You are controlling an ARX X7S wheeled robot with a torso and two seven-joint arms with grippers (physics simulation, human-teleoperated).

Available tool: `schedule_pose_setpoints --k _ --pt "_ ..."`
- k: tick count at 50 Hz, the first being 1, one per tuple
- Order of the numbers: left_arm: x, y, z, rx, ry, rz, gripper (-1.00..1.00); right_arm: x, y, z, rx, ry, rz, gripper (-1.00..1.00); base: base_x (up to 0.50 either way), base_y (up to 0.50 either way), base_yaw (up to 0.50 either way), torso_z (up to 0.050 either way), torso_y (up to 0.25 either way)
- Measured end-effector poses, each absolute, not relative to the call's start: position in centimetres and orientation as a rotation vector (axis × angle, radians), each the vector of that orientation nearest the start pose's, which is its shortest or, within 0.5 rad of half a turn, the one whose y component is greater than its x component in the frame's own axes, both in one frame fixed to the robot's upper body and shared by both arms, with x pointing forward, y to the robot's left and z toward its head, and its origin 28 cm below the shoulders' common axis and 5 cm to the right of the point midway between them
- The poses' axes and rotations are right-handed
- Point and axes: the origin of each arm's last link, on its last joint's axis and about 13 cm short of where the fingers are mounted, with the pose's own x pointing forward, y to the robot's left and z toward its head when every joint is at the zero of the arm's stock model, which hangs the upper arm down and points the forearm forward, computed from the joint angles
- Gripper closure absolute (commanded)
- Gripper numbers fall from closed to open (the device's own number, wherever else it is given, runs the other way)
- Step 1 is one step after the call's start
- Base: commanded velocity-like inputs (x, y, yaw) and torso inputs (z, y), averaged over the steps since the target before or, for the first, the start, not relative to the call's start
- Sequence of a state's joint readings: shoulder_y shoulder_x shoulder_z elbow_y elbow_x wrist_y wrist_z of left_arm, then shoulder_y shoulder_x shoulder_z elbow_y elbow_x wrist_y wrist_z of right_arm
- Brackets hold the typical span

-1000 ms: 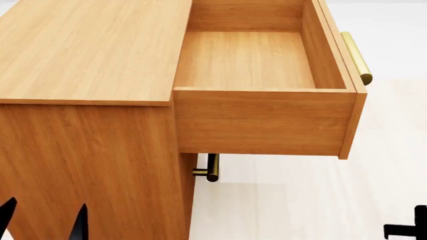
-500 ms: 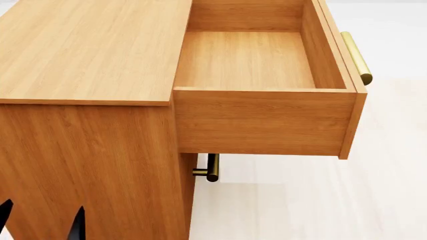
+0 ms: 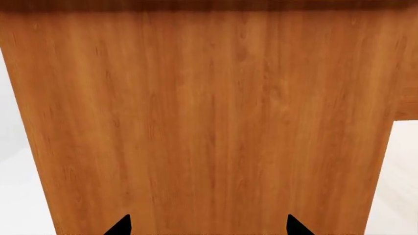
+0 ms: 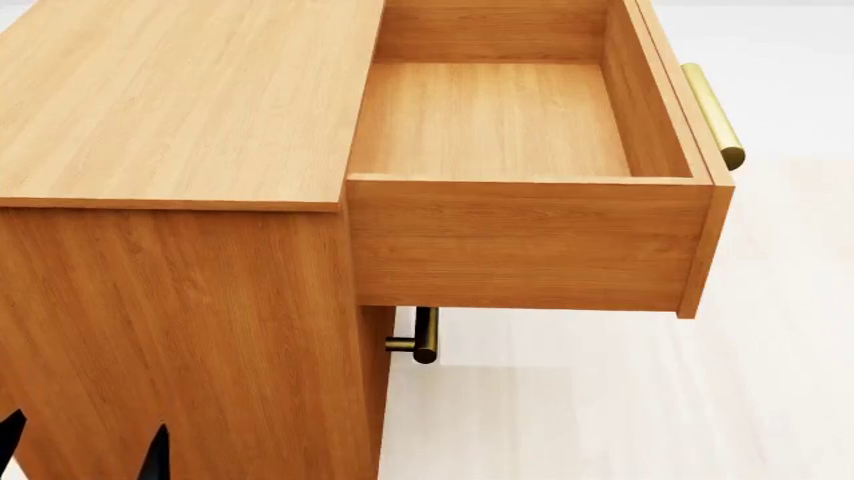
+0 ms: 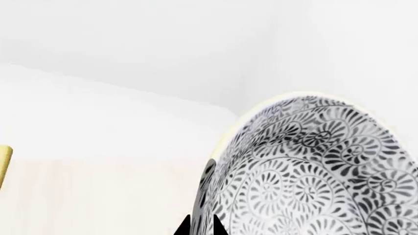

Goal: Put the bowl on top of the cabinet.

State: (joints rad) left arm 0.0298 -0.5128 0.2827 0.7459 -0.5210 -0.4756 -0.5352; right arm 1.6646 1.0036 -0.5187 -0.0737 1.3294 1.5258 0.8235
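The bowl (image 5: 313, 171), white with a dense dark grey floral pattern, fills much of the right wrist view, its rim pinched between the two black fingertips of my right gripper (image 5: 201, 226). Neither the bowl nor the right gripper shows in the head view. The cabinet (image 4: 174, 100) is large and orange-brown, its flat top bare, its top drawer (image 4: 507, 130) pulled out and empty. My left gripper (image 4: 83, 450) is low against the cabinet's side panel (image 3: 209, 122), fingertips wide apart with nothing between them.
A brass bar handle (image 4: 713, 112) runs along the open drawer's front, and another brass handle (image 4: 422, 336) sticks out below the drawer. Pale floor (image 4: 614, 400) lies to the right of the cabinet. A white wall (image 5: 130, 49) shows behind the bowl.
My right gripper, at the head view's lower right edge a second ago, has left that view. The left fingertips have sunk slightly lower. The cabinet and drawer are unmoved.
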Motion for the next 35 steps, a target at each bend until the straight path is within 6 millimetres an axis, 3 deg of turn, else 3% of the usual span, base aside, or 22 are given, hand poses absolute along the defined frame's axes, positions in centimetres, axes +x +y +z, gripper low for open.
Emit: schedule_pose_setpoints --k 16,35 --pt "15.8 21.0 11.3 0.045 -0.033 -0.056 -1.0 24.5 -21.2 45.9 -0.406 0.036 -0.472 1.0 0.0 0.0 0.0 0.0 0.0" --pt "15.6 21.1 11.0 0.044 -0.063 -0.041 -1.0 27.3 -15.3 54.6 -0.434 -0.148 -0.385 1.0 0.0 0.0 0.0 0.0 0.001"
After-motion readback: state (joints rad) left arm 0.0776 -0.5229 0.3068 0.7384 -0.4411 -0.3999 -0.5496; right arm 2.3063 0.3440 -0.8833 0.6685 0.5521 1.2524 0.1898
